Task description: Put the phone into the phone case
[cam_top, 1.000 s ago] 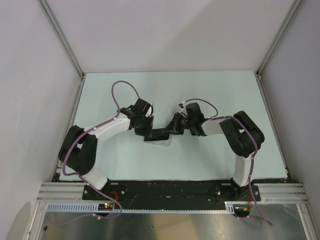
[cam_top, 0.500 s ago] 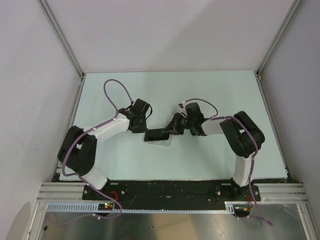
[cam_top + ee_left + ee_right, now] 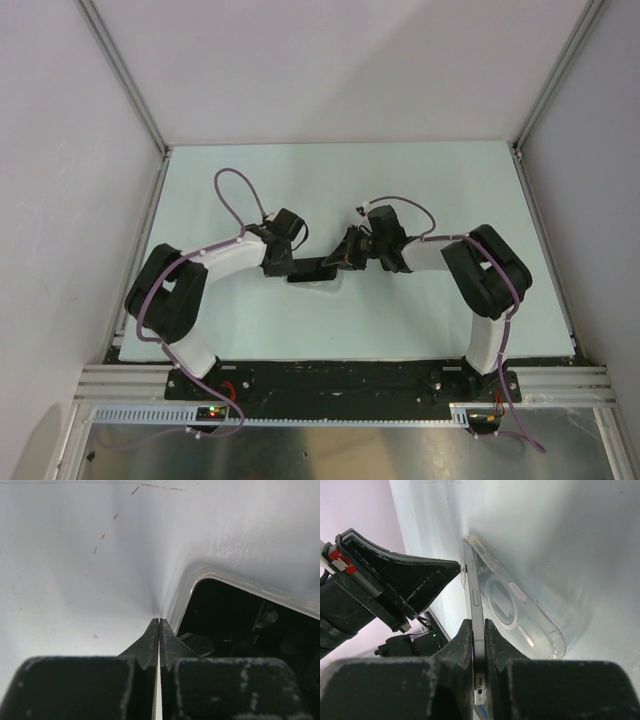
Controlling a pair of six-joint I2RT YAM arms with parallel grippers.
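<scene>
Right end effector [image 3: 476, 630] clamps phone [image 3: 474, 592] edgewise against phone case [image 3: 522, 617] (left end effector [image 3: 158, 626] closed).

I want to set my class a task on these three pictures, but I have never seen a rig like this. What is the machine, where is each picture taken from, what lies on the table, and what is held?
This is a robot: a left arm and a right arm, bolted at the near edge of a pale table. Each arm ends in a two-finger gripper.

The wide picture comes from a fixed camera above and behind the arms. The other two come from cameras on the wrists, so each shows its own fingers at the bottom.

On the table lies a clear phone case. The right gripper is shut on a phone, held edge-on against the case. The left gripper is shut with nothing between its fingers, its tip close beside the case's rim.
</scene>
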